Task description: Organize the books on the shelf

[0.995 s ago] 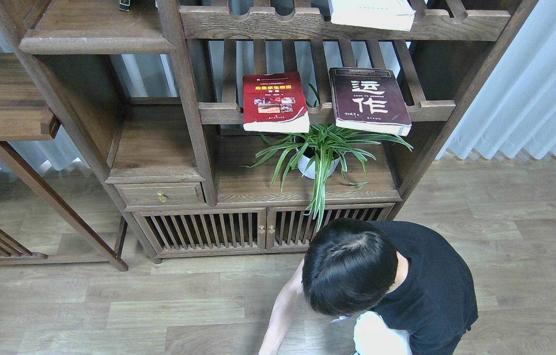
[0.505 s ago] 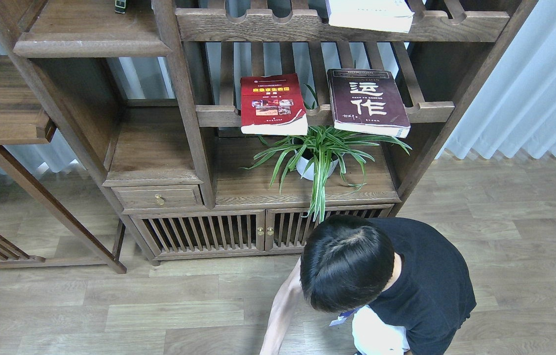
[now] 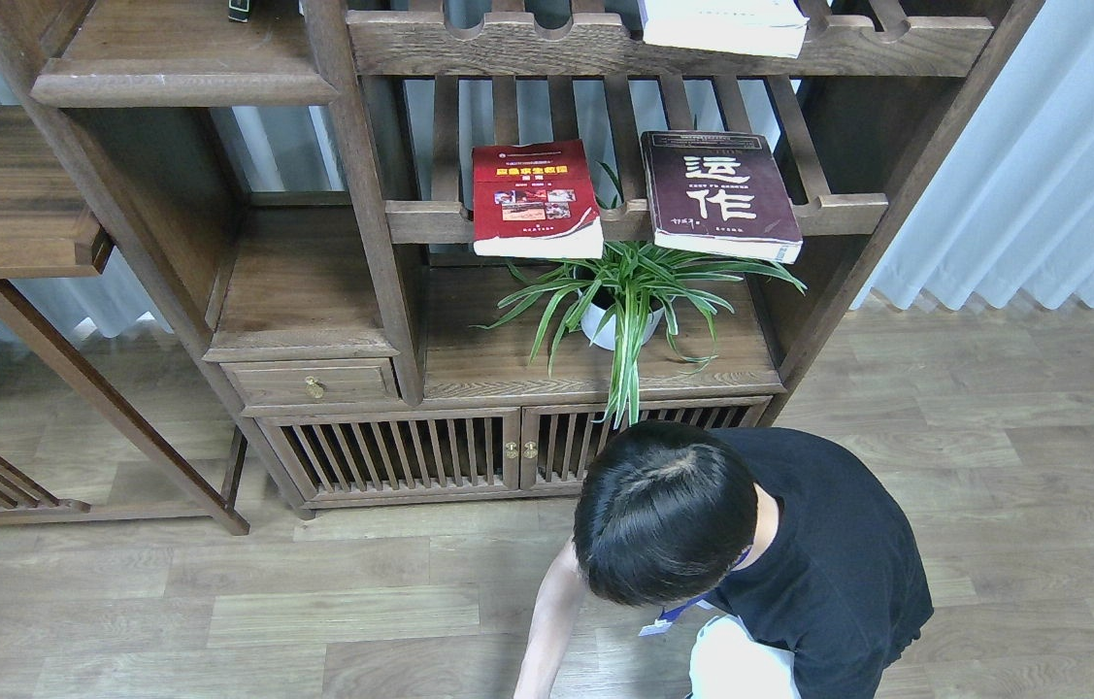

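Wood-plank flooring [image 3: 216, 602] fills the lower half of the frame, with pale pleated curtains [image 3: 1042, 175] hanging at the right edge. A dark-brown wooden shelving unit [image 3: 367, 194] occupies the upper half. Neither of the robot's arms nor either pincer appears in the head view, so their state cannot be told.

On the middle slatted rack [image 3: 838, 214], right of centre, two books lie flat, covers up, side by side but apart. The red book [image 3: 532, 199] is on the left; it has a yellow title line and small photos, but the print is too small to read. The maroon book [image 3: 716, 194] to its right carries large white Chinese characters reading 运作, with smaller unreadable text beneath. Both overhang the rack's front rail. A white book [image 3: 721, 24] lies on the upper slatted rack [image 3: 508, 44] at the top edge, partly cut off.

The solid plank shelf [image 3: 178, 68] with a rounded front edge sits at upper left; a small dark object [image 3: 241, 10] rests at its back.

Below the books, a striped-leaf plant in a white pot [image 3: 619, 325] stands on the cabinet top [image 3: 488, 359]. A drawer with a brass knob [image 3: 315, 387] lies left of it.

A dark-haired person in a black shirt [image 3: 750, 553] crouches at lower centre, a badge hanging from the neck.
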Tool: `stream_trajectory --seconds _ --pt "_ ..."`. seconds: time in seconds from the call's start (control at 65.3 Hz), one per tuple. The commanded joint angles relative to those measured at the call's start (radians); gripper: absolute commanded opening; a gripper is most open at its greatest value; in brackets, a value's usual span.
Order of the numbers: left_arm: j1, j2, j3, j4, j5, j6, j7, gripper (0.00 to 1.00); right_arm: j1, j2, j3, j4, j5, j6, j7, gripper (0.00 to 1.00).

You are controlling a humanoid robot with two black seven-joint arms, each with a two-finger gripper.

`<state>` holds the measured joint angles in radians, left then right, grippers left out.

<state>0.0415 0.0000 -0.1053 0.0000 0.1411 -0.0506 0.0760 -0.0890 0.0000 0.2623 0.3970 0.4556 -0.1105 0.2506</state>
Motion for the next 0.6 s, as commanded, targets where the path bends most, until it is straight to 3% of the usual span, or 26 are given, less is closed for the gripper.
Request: stream_trajectory --seconds 0.0,0.582 --pt "0.0 0.0 0.001 0.095 0.0 0.0 0.001 1.0 0.0 0.0 0.0 0.0 0.0 0.0 -0.001 0.99" --pt "0.0 0.0 -0.001 0.095 0.0 0.0 -0.001 1.0 0.0 0.0 0.0 -0.001 0.0 0.0 0.001 0.99"
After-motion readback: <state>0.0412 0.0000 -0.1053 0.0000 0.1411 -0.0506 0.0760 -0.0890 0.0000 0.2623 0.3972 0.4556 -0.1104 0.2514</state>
